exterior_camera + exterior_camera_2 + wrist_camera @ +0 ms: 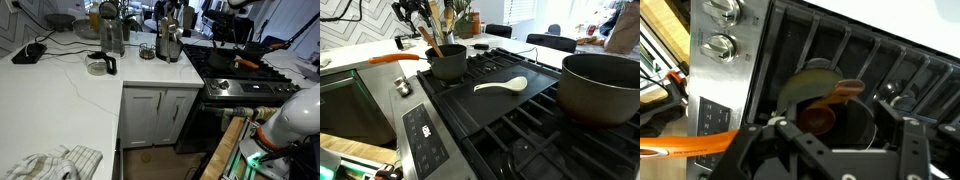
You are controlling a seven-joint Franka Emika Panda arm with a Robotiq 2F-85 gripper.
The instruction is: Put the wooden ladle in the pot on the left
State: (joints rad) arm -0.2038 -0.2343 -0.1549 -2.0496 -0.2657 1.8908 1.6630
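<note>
In the wrist view the wooden ladle (pixel 822 113) lies with its brown bowl inside the small dark pot (pixel 862 128) and its handle leaning up over the rim. My gripper (pixel 833 128) hangs right above the pot. Its two black fingers are spread wide on either side of the ladle and do not touch it. The pot's orange handle (pixel 685 147) sticks out at lower left. In an exterior view the same pot (pixel 448 66) stands at the stove's left. Wooden handles (pixel 435 36) rise behind or in it; I cannot tell which is the ladle.
A cream spoon (pixel 503 86) lies on the stove's flat black griddle plate. A large dark pot (pixel 602 88) stands at the right. Stove knobs (pixel 718 42) are beside the pot. Steel canisters with utensils (pixel 168 42) stand on the white counter (pixel 60 90).
</note>
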